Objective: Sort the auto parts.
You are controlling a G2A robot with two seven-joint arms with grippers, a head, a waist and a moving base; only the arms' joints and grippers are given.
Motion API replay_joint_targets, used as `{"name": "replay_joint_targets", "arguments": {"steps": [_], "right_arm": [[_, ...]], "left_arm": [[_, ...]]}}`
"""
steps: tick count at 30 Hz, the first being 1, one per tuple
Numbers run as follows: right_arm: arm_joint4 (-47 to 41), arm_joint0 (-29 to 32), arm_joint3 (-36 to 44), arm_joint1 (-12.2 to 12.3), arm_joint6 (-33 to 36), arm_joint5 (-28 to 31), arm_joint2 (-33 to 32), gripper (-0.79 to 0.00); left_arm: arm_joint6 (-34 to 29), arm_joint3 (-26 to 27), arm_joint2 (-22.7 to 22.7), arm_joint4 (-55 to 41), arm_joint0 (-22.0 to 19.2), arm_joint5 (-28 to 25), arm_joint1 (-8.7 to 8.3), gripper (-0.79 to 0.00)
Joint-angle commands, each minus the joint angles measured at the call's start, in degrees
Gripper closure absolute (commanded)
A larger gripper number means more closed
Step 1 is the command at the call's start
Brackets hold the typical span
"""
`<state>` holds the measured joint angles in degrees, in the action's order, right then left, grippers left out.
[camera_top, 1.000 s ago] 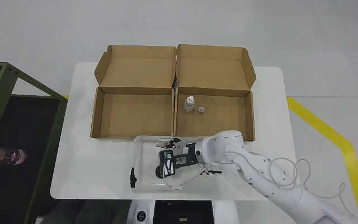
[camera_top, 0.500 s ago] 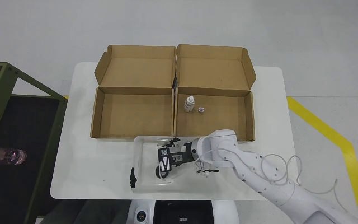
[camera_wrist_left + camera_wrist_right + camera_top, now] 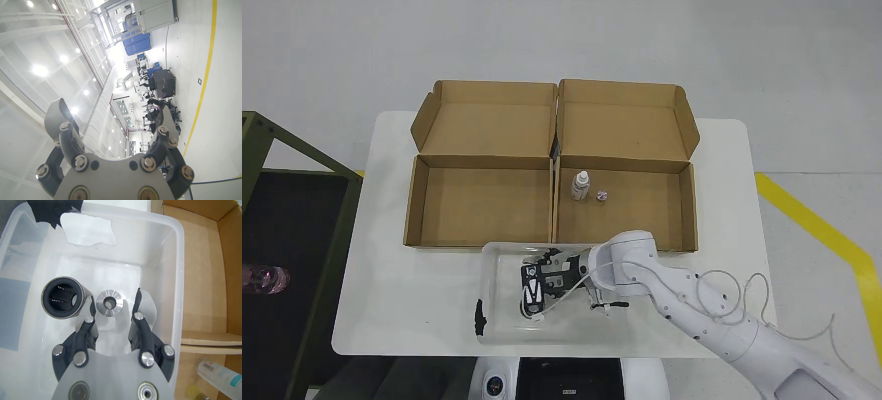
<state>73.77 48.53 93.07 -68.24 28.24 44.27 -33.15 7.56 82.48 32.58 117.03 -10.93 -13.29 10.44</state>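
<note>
The right tool (image 3: 115,303), fingers apart, straddled the cone (image 3: 116,309) in the bin (image 3: 178,262), its bore facing the tool; the bearing (image 3: 62,297) stood just outside one finger.

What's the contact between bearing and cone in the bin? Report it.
Apart. The right wrist view shows one finger of the right pincer standing between the bearing and the cone.

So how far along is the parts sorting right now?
Done: a small bottle and one small part lie in the right cardboard box. In hand: the right gripper, open, straddles a silver cone-shaped part in the clear bin, not yet gripped. Left: that part and the black-ended bearing beside it.
</note>
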Motion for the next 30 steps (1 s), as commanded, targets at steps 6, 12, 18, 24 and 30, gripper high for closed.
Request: {"name": "replay_joint_targets", "arguments": {"steps": [6,12,18,24,30], "right_arm": [[-0.01,-0.77,-2.21,-0.97,-0.25,0.18,1.08,-0.394],[0.2,-1.29,-3.97,-1.75,-0.31,0.33,1.89,-0.388],[0.32,-1.61,-5.09,-2.41,-0.58,0.48,2.38,-0.372],[0.45,-1.8,-5.58,-2.91,-0.75,0.86,2.54,-0.154],[0.54,-1.69,-4.64,-3.07,-0.99,1.49,2.1,0.0]], "left_arm": [[0.0,0.0,0.0,0.0,0.0,0.0,0.0,-0.785],[0.0,0.0,0.0,0.0,0.0,0.0,0.0,-0.785],[0.0,0.0,0.0,0.0,0.0,0.0,0.0,-0.785],[0.0,0.0,0.0,0.0,0.0,0.0,0.0,-0.785],[0.0,0.0,0.0,0.0,0.0,0.0,0.0,-0.785]]}}
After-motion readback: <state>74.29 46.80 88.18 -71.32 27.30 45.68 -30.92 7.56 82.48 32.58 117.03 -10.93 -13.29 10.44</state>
